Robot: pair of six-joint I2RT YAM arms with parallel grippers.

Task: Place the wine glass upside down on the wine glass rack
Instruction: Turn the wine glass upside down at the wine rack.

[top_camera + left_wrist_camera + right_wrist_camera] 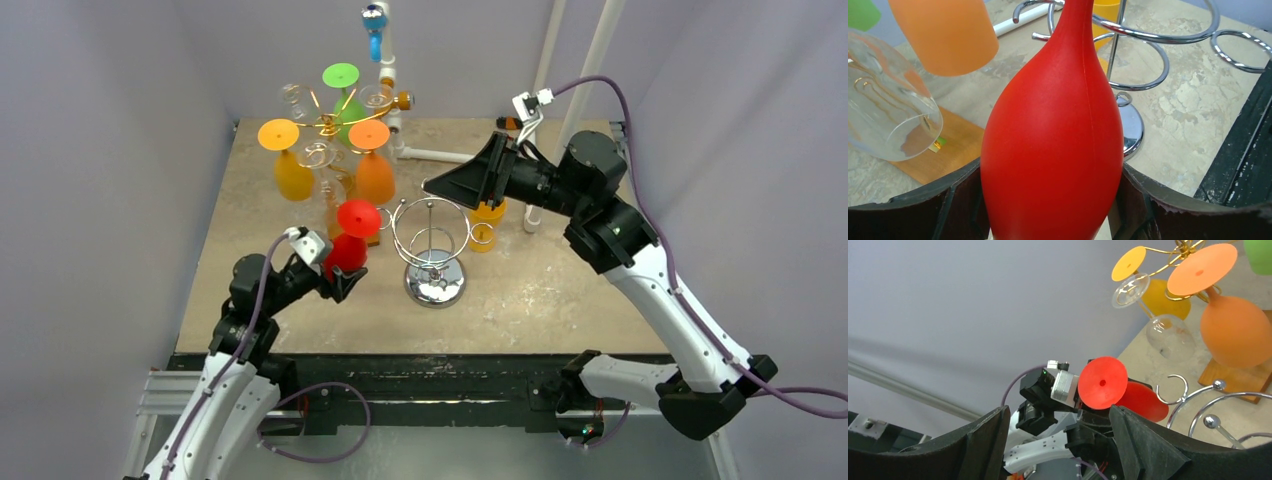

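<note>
My left gripper [343, 277] clamps the red wine glass [347, 252] by its bowl, foot up, just beside the chrome rack [436, 283]. My right gripper [440, 185] hovers nearby, jaws spread.

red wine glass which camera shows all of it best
Top external: the red wine glass shows foot to bowl, held by the left gripper. Left wrist fills with its bowl only; right wrist shows its foot and part of the bowl.
</note>
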